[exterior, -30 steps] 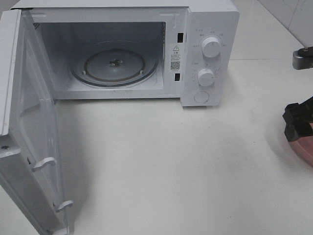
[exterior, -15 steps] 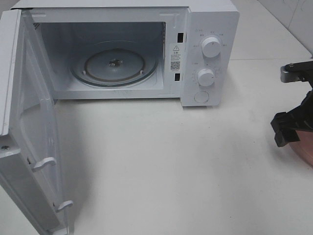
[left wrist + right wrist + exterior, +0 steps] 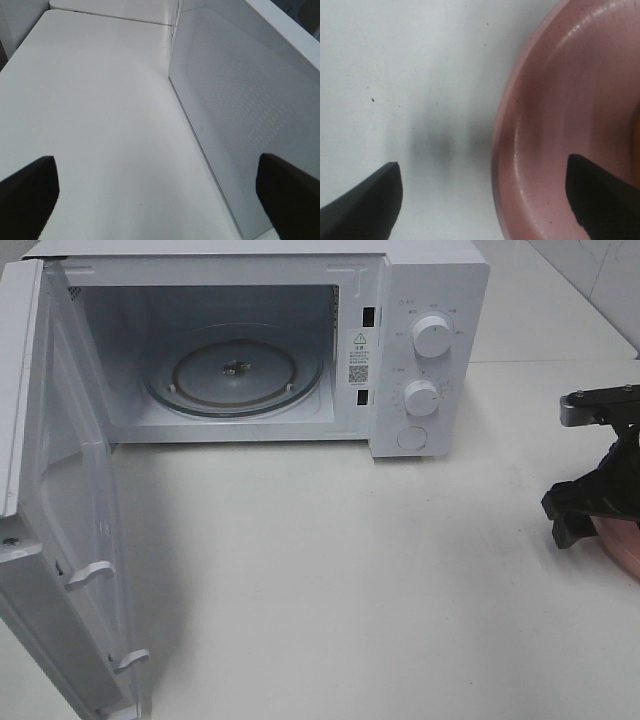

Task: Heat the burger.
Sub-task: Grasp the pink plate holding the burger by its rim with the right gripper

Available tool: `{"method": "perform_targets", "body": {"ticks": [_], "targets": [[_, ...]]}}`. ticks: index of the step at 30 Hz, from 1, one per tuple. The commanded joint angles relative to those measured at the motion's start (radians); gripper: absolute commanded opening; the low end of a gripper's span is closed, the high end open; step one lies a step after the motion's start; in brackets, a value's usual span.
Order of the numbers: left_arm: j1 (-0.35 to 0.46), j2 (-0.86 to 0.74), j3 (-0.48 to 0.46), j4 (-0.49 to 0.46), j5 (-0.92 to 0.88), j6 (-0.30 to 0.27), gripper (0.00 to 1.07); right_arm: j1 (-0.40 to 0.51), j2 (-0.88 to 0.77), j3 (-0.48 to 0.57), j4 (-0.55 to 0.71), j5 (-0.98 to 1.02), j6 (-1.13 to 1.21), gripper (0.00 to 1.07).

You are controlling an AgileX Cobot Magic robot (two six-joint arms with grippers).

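The burger is out of view but for an edge at the right of the right wrist view. A pink plate (image 3: pixel 622 546) lies at the table's right edge, cut off by the frame. My right gripper (image 3: pixel 590 506) hangs over the plate's left rim. In the right wrist view the right gripper (image 3: pixel 485 200) is open. It straddles the plate rim (image 3: pixel 507 130), one finger over the white table and the other over the plate's inside, and it grips nothing. The microwave (image 3: pixel 420 350) stands at the back with its door (image 3: pixel 60 520) swung wide open and its glass turntable (image 3: pixel 235 370) bare. My left gripper (image 3: pixel 160 200) is open and holds nothing, beside the door (image 3: pixel 240 110).
The open door juts toward the table's front left. Two knobs (image 3: pixel 432 336) and a button sit on the microwave's right panel. White tabletop (image 3: pixel 340 570) stretches between the microwave and the plate. A second table surface (image 3: pixel 115 7) lies beyond a seam in the left wrist view.
My right arm has come further leftward into the exterior high view, above the plate's edge. The microwave and its door have not moved.
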Motion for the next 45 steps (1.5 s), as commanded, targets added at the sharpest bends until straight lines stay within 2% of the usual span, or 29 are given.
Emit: {"method": "perform_targets", "body": {"ticks": [1, 21, 23, 25, 26, 27, 28, 29, 30, 31, 32, 33, 34, 35, 37, 38, 39, 40, 43, 45], "targets": [[-0.005, 0.0, 0.0, -0.002, -0.004, 0.002, 1.02, -0.005, 0.02, -0.017, -0.004, -0.006, -0.01, 0.84], [-0.005, 0.0, 0.0, -0.002, -0.004, 0.002, 1.02, -0.005, 0.11, -0.032, -0.007, -0.045, -0.034, 0.79], [-0.005, 0.0, 0.0, -0.002, -0.004, 0.002, 1.02, -0.005, 0.11, -0.032, -0.007, -0.045, -0.034, 0.75], [-0.005, 0.0, 0.0, -0.002, -0.004, 0.002, 1.02, -0.005, 0.11, -0.032, -0.007, -0.036, -0.033, 0.66], [-0.005, 0.0, 0.0, -0.002, -0.004, 0.002, 1.02, -0.005, 0.11, -0.032, -0.007, -0.036, -0.033, 0.66], [-0.005, 0.0, 0.0, -0.002, -0.004, 0.002, 1.02, -0.005, 0.11, -0.032, -0.007, -0.03, -0.033, 0.6], [-0.005, 0.0, 0.0, -0.002, -0.004, 0.002, 1.02, -0.005, 0.11, -0.032, -0.007, -0.03, -0.033, 0.6], [-0.005, 0.0, 0.0, -0.002, -0.004, 0.002, 1.02, -0.005, 0.11, -0.032, -0.007, -0.019, -0.031, 0.52], [-0.005, 0.0, 0.0, -0.002, -0.004, 0.002, 1.02, -0.005, 0.11, -0.032, -0.007, -0.015, -0.03, 0.47], [-0.005, 0.0, 0.0, -0.002, -0.004, 0.002, 1.02, -0.005, 0.11, -0.032, -0.007, -0.015, -0.03, 0.47], [-0.005, 0.0, 0.0, -0.002, -0.004, 0.002, 1.02, -0.005, 0.11, -0.032, -0.007, -0.014, -0.03, 0.39], [-0.005, 0.0, 0.0, -0.002, -0.004, 0.002, 1.02, -0.005, 0.11, -0.032, -0.007, -0.014, -0.03, 0.36], [-0.005, 0.0, 0.0, -0.002, -0.004, 0.002, 1.02, -0.005, 0.11, -0.032, -0.007, -0.014, -0.03, 0.36], [-0.005, 0.0, 0.0, -0.002, -0.004, 0.002, 1.02, -0.005, 0.11, -0.032, -0.007, -0.016, -0.03, 0.26], [-0.005, 0.0, 0.0, -0.002, -0.004, 0.002, 1.02, -0.005, 0.11, -0.032, -0.008, -0.018, -0.03, 0.22], [-0.005, 0.0, 0.0, -0.002, -0.004, 0.002, 1.02, -0.005, 0.11, -0.032, -0.023, -0.023, -0.03, 0.14], [-0.005, 0.0, 0.0, -0.002, -0.004, 0.002, 1.02, -0.005, 0.11, -0.032, -0.023, -0.023, -0.03, 0.14], [-0.005, 0.0, 0.0, -0.002, -0.004, 0.002, 1.02, -0.005, 0.11, -0.032, -0.03, -0.023, -0.03, 0.07], [-0.005, 0.0, 0.0, -0.002, -0.004, 0.002, 1.02, -0.005, 0.11, -0.032, -0.03, -0.017, -0.024, 0.0], [-0.005, 0.0, 0.0, -0.002, -0.004, 0.002, 1.02, -0.005, 0.11, -0.032, -0.029, -0.014, -0.006, 0.0]]}}
